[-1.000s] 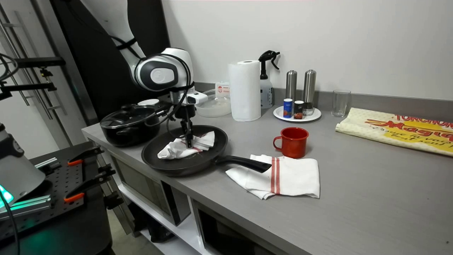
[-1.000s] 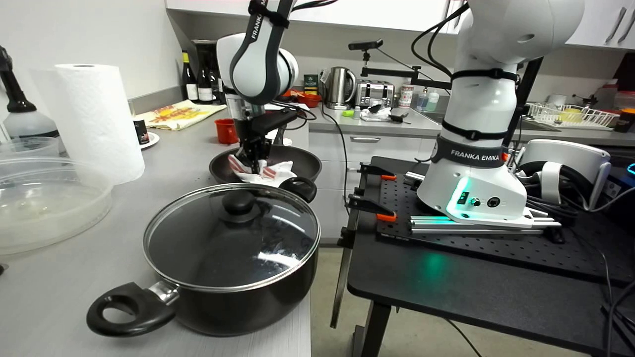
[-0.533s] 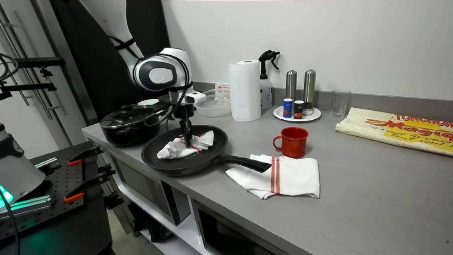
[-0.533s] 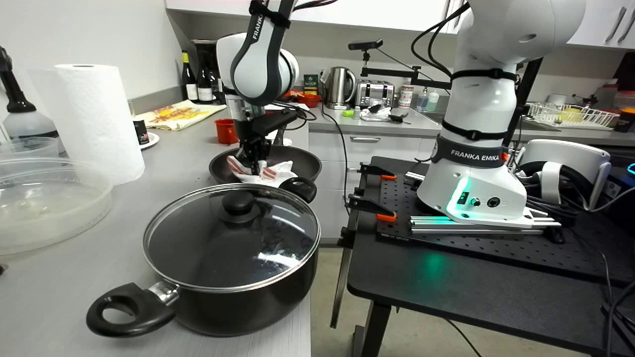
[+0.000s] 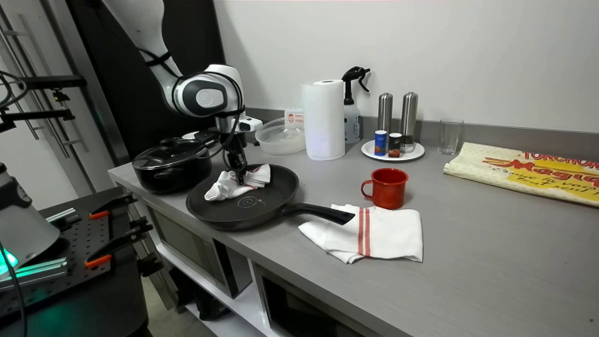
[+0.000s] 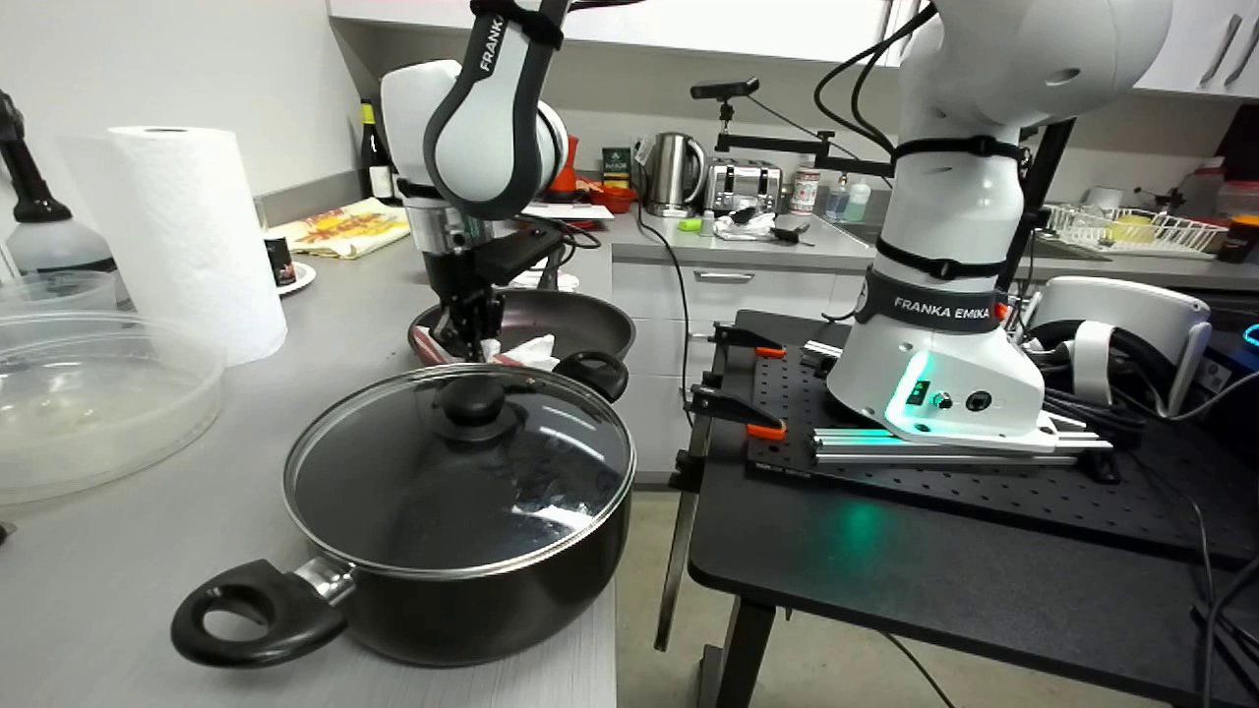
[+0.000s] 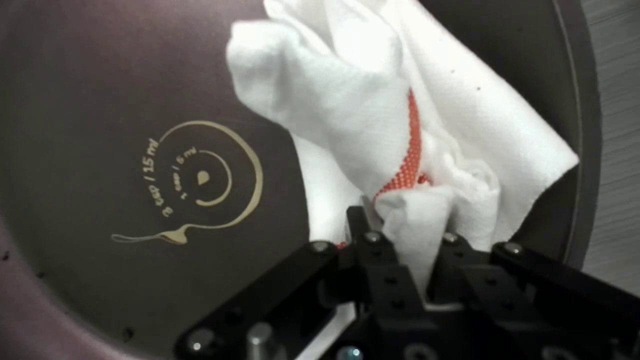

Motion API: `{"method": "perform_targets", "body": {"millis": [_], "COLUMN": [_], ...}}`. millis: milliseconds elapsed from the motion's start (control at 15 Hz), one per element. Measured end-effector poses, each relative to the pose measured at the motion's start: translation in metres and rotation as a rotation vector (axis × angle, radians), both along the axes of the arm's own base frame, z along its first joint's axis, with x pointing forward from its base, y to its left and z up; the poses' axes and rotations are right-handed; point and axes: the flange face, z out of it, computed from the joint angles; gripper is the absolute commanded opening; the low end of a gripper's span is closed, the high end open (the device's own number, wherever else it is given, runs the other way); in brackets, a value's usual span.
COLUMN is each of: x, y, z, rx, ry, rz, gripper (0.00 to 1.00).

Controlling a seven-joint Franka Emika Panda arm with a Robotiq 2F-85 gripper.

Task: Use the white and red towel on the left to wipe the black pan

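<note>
The white and red towel [image 5: 223, 188] lies bunched inside the black pan [image 5: 243, 214], against the half of the pan by the lidded pot. My gripper [image 5: 240, 180] points down into the pan, shut on the towel. In the wrist view, folds of the towel [image 7: 345, 110] rise between the fingers [image 7: 357, 225] and hide part of the far fingertip. A printed ring mark in the middle of the pan [image 7: 90, 100] shows bare beside the cloth. The lidded pot covers part of the towel [image 6: 533, 351] in an exterior view.
A black pot [image 6: 492, 610] with a glass lid stands close to the pan. The pan's handle reaches over a flat folded striped towel [image 5: 393, 234], near a red mug [image 5: 390, 189]. A paper towel roll [image 5: 324, 121] and a plastic container [image 5: 281, 138] stand behind.
My gripper has dragged the towel across the pan, toward the pot and the wall, which uncovers the ring mark. The pan has shifted very slightly the same way.
</note>
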Motion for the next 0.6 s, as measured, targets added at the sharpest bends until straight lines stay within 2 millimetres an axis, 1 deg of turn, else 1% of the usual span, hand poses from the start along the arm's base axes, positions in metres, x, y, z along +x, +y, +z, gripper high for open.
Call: {"method": "perform_targets", "body": {"millis": [200, 333, 467, 600], "x": [-0.002, -0.004, -0.004, -0.005], "y": [0.027, 0.039, 0.044, 0.043], "z": [0.0, 0.0, 0.0, 0.0], "rx": [0.039, 0.059, 0.078, 0.105], "ry": [0.006, 0.009, 0.011, 0.012], "rz": [0.082, 0.12, 0.146, 0.162], "gripper": [0.04, 0.04, 0.04, 0.04]}}
